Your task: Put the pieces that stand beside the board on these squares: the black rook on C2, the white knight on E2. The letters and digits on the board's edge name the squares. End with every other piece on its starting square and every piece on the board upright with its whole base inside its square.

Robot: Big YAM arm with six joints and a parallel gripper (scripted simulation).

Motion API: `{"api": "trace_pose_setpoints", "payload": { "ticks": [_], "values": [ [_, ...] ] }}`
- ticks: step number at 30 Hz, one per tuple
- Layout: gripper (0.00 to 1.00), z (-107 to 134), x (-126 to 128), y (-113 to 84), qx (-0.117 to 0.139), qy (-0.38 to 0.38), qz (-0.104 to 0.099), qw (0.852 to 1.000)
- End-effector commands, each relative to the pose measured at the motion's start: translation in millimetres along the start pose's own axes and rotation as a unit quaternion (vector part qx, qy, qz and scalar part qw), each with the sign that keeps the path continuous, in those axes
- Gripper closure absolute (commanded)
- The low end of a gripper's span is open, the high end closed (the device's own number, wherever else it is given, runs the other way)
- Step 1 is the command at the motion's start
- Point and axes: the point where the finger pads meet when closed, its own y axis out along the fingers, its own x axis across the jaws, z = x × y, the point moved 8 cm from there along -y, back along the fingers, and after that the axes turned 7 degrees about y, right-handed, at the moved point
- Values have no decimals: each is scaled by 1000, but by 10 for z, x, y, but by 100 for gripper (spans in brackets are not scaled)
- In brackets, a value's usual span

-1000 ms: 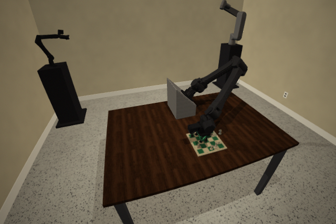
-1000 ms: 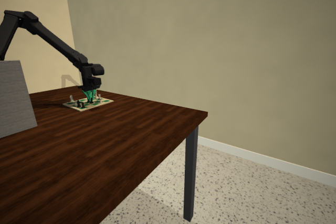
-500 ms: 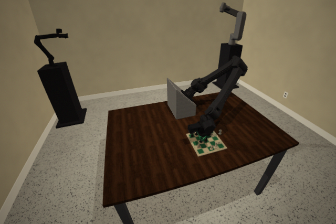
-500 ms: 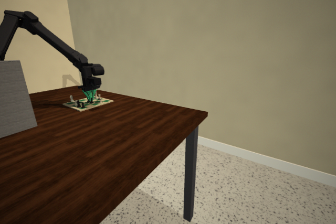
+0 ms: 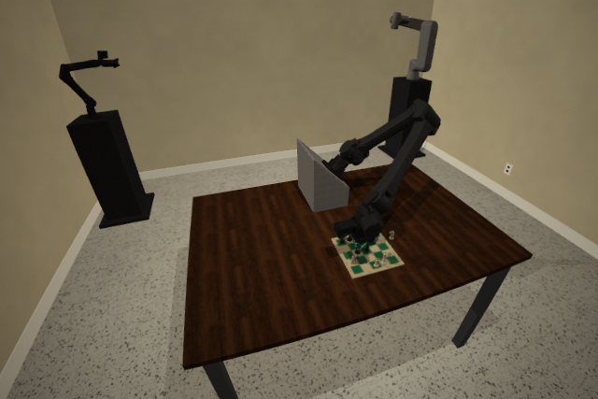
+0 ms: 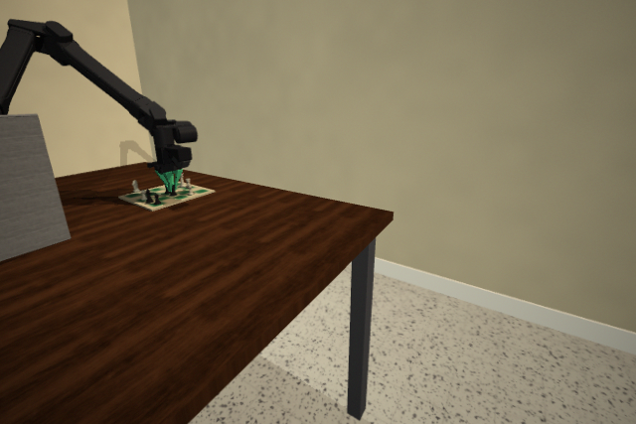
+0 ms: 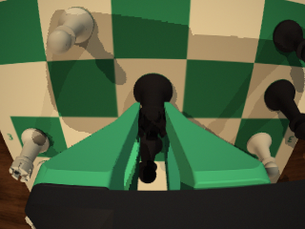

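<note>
My gripper (image 5: 358,244) (image 6: 171,187) (image 7: 152,113) is shut on the black rook (image 7: 152,88). The rook is upright over a cream middle-column square, beside the row marked 3. Its base lies within that square's outline; whether it touches the board (image 5: 366,273) (image 6: 205,190) (image 7: 6,126) is hard to tell. The fingers hide part of the rook. Another black piece (image 7: 148,172) stands close behind it, partly hidden between the fingers. The white knight (image 5: 391,235) (image 6: 135,185) stands upright on the table beside the board.
A white rook (image 7: 29,150) and a white piece (image 7: 260,145) stand on the outer squares of row 3. A white pawn (image 7: 78,24) and two black pieces (image 7: 287,35) (image 7: 280,95) stand farther out. A grey panel (image 5: 325,189) (image 6: 31,183) stands on the table (image 5: 261,263).
</note>
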Motion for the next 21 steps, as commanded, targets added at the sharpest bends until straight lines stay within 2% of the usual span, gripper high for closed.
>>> {"api": "trace_pose_setpoints", "payload": {
  "ticks": [1,7,8,10,11,13,14,16,17,19,20,21],
  "values": [
    [100,0,43,37,1,-1,0,1000],
    [100,0,43,37,1,-1,0,1000],
    [92,0,43,37,1,-1,0,1000],
    [92,0,43,37,1,-1,0,1000],
    [85,0,43,37,1,-1,0,1000],
    [85,0,43,37,1,-1,0,1000],
    [78,0,43,37,1,-1,0,1000],
    [78,0,43,37,1,-1,0,1000],
    [71,0,43,37,1,-1,0,1000],
    [71,0,43,37,1,-1,0,1000],
    [63,0,43,37,1,-1,0,1000],
    [63,0,43,37,1,-1,0,1000]
  ]
}}
